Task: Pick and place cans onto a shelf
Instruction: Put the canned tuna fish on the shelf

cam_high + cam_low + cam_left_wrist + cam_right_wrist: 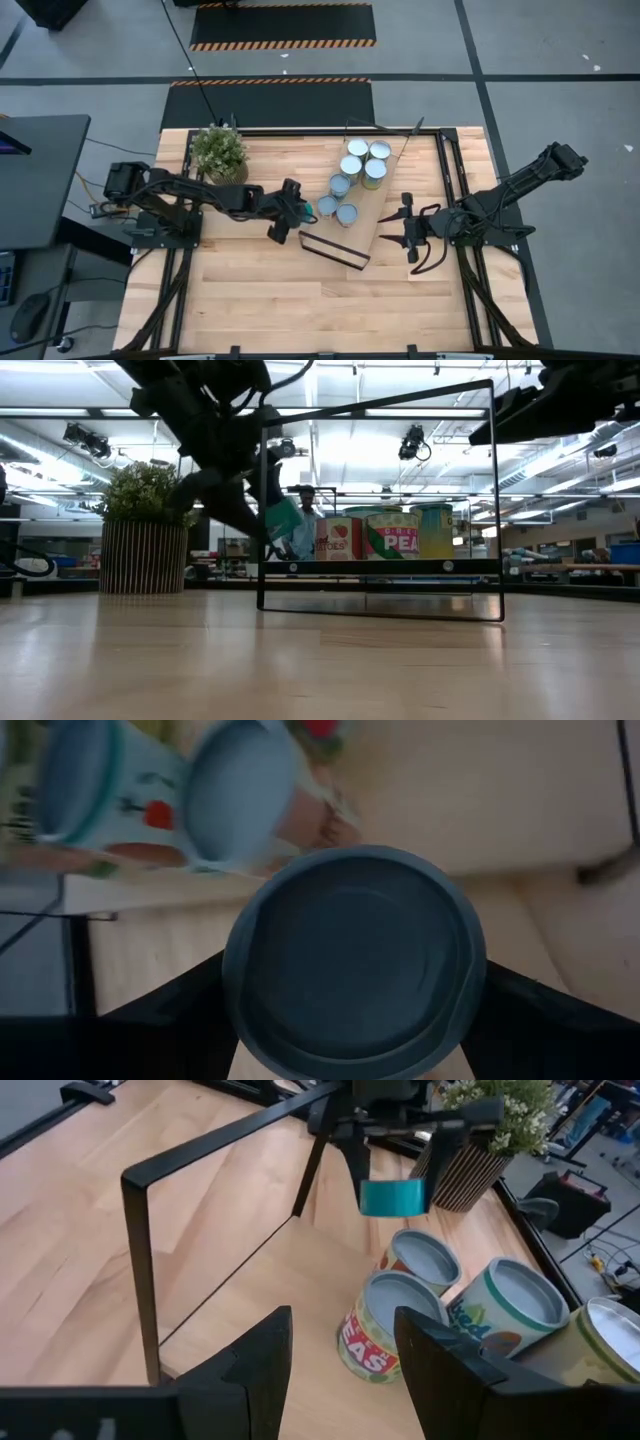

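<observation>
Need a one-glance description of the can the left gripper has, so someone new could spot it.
Start at the shelf lying across the table's middle, with a cluster of cans on it. At the cluster's plant-side edge, the left gripper holds the teal can; it alone hangs in the air between dark fingers.

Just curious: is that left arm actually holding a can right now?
Yes, the left fingers grip a teal can, lifted clear above the shelf.
</observation>
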{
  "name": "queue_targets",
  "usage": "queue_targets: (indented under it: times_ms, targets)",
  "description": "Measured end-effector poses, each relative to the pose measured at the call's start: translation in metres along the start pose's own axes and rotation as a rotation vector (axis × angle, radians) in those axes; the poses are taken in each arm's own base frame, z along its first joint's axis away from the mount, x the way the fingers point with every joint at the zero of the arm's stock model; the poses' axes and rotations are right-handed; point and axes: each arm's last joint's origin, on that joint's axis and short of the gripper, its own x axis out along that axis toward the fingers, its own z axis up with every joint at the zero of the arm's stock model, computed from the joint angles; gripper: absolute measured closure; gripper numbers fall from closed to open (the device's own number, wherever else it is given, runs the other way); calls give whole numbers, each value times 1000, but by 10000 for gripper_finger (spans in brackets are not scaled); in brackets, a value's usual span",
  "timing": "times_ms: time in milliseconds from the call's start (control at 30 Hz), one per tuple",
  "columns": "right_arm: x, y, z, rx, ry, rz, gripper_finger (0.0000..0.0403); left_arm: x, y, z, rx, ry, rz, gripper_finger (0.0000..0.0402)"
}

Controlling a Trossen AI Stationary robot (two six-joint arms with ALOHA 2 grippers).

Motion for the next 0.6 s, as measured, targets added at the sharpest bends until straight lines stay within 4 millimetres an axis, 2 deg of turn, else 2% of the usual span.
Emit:
queue_targets:
  times_ms: [100, 200, 367, 500, 600]
  targets:
    - [-1, -1, 1, 11, -8, -9, 218, -6, 7, 1, -58, -48, 9, 100]
    - [-2, -1, 3, 21, -24, -14, 218, -8, 11, 1, -112, -94, -52, 100]
    - [-1, -2, 5, 52, -47, -14, 218, -5, 6, 1, -241, -119, -161, 100]
    - [1, 0, 5, 65, -45, -13, 218, -1, 8, -2, -413, -99, -175, 100]
    - [3, 1, 4, 70, -35, -11, 218, 4, 9, -7, -479, -90, -198, 100]
